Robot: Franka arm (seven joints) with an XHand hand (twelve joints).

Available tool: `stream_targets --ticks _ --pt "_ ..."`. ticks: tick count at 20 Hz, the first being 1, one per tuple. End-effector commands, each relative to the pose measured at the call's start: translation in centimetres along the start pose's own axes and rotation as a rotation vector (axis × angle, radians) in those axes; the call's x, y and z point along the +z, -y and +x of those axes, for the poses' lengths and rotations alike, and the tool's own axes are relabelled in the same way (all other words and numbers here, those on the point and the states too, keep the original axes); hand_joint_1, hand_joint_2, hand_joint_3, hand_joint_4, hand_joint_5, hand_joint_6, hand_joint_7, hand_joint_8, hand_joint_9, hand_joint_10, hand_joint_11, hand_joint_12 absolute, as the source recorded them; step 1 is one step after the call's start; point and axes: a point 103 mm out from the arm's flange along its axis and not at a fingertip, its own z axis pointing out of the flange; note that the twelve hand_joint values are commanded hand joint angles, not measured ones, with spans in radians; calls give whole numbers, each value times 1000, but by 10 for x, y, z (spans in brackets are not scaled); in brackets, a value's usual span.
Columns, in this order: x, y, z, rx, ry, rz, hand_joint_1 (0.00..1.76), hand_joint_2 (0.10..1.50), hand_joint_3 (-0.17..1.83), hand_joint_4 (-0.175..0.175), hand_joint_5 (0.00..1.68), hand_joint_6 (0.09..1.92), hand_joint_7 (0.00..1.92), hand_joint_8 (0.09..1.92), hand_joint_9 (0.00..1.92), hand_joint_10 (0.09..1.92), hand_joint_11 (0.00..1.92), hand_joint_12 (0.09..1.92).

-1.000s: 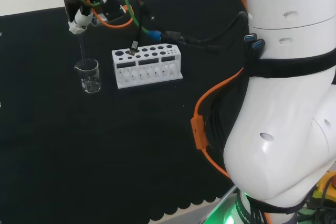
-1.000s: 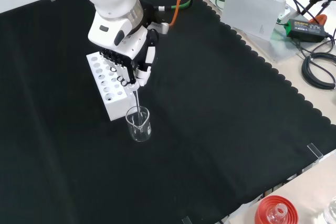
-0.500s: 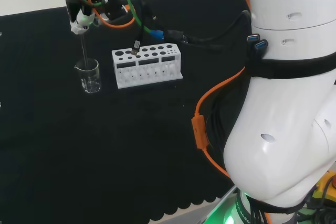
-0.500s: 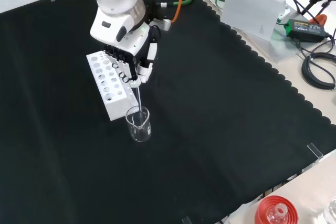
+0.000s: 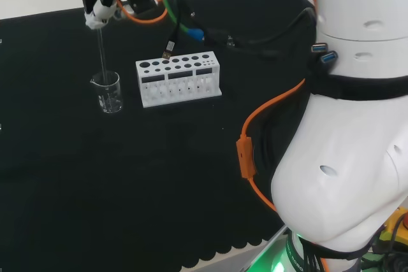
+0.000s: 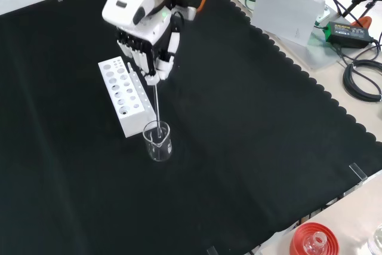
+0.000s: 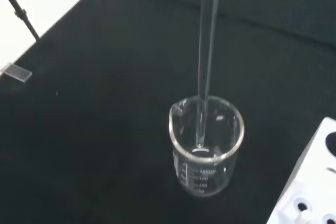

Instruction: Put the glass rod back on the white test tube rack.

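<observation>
The hand (image 6: 150, 43) hangs above a small clear beaker (image 6: 158, 141), its fingers curled on the top of a thin glass rod (image 6: 156, 104). The rod hangs upright with its lower end still inside the beaker's mouth, as the wrist view shows at rod (image 7: 206, 61) and beaker (image 7: 206, 148). In the head view the hand (image 5: 102, 12) holds the rod (image 5: 102, 55) over the beaker (image 5: 109, 92). The white test tube rack (image 5: 178, 80) with several round holes stands just right of the beaker there; in the front view the rack (image 6: 124, 96) lies left of the hand.
The arm's big white links (image 5: 347, 125) stand at the head view's right, with orange and green cables (image 5: 248, 157) hanging by them. A red ribbed stand (image 6: 310, 240) sits at the cloth's near edge in the front view, and a power supply with cables (image 6: 352, 34) lies beyond the cloth.
The hand has risen with the rod over the last second. The rod's lower end has lifted from deep in the beaker to near its mouth. Beaker and rack have not moved.
</observation>
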Motion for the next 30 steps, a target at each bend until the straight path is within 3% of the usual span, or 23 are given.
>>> stream_targets --ticks 1,12,30 --pt "-21 20 -6 19 -2 -27 1332 1032 -175 -175 1414 87 1546 247 1770 277 1575 714" --pt "-40 39 -38 59 -19 -69 1332 1032 -175 -175 1414 87 1546 248 1770 278 1575 715" --pt "-38 49 -111 160 -29 -58 1332 1032 -175 -175 1414 87 1545 250 1771 279 1574 717"
